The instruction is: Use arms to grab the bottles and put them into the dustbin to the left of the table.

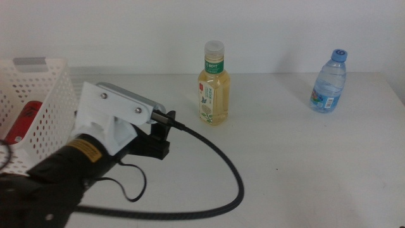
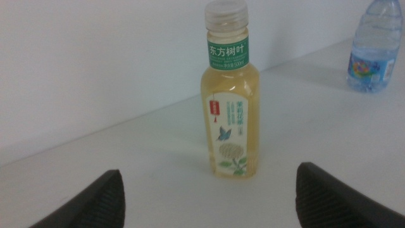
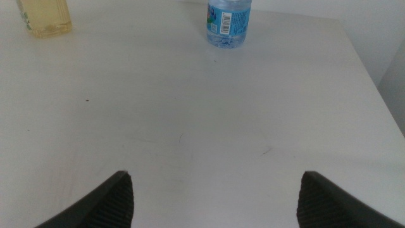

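Bin (image 1: 47, 95): white perforated basket at the table's left end. A red can (image 1: 24, 120) already lies inside, seen through the open top, so one item appears done.

Left arm (image 1: 76, 158): comes in from the left, just beside the bin, white housing uppermost, black cable looping across the table (image 1: 285, 164). Its gripper (image 2: 209, 196) points at the tea bottle; jaws spread wide, holding nothing. The wrist view has the bottle centred between the two jaw tips but apart from them, which reads as a line-up for a grasp not yet made.

Tea bottle (image 1: 214, 85): upright near the table's back edge, middle of the table, green-white label facing forward, clear cap on. Standing free, untouched.

Water bottle (image 1: 329, 82): small, blue cap, upright toward the back right, well apart from the tea bottle. Nothing near it.

Right gripper (image 3: 212, 196): out of the middle view, waiting over bare table on the right; jaws wide apart, empty. Its camera catches the water bottle ahead, likely its item to take.
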